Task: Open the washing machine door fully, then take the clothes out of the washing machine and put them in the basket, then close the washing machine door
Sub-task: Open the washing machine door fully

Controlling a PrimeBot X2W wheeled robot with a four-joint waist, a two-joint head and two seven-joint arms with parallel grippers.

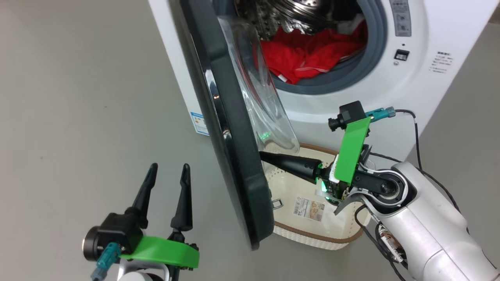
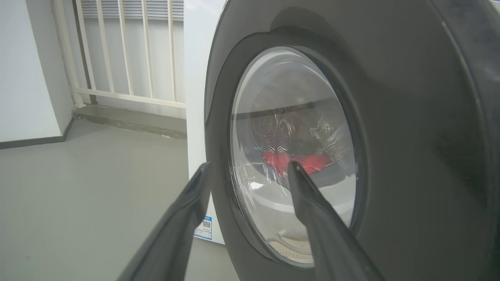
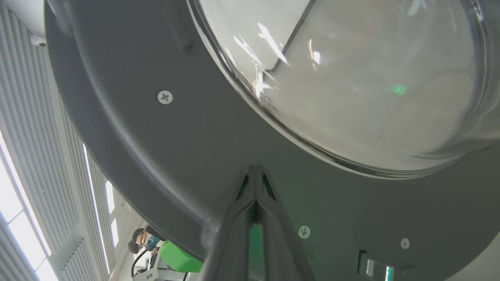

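Red clothes (image 1: 308, 54) lie in one heap inside the drum (image 1: 289, 11) at the top centre of the head view. How many pieces the heap holds cannot be told, though one white bit shows at its upper right. One washing machine (image 1: 332, 105) stands in the upper right. Its one door (image 1: 234, 156) is partly swung out and seen edge-on, running from top centre down to the lower middle. One basket (image 1: 312, 238) sits on the floor (image 1: 78, 97) below the opening, partly behind the door, with one sticker (image 1: 308, 208) on its bottom. Two tools show. The right tool (image 1: 262, 155), at centre right, has its two fingers (image 1: 289, 163) pressed together on nothing, tips against the door's inner rim just under the glass window (image 1: 258, 101). The left tool (image 1: 169, 166), at lower left, stands spread wide and empty, near the door's outer side without touching it.
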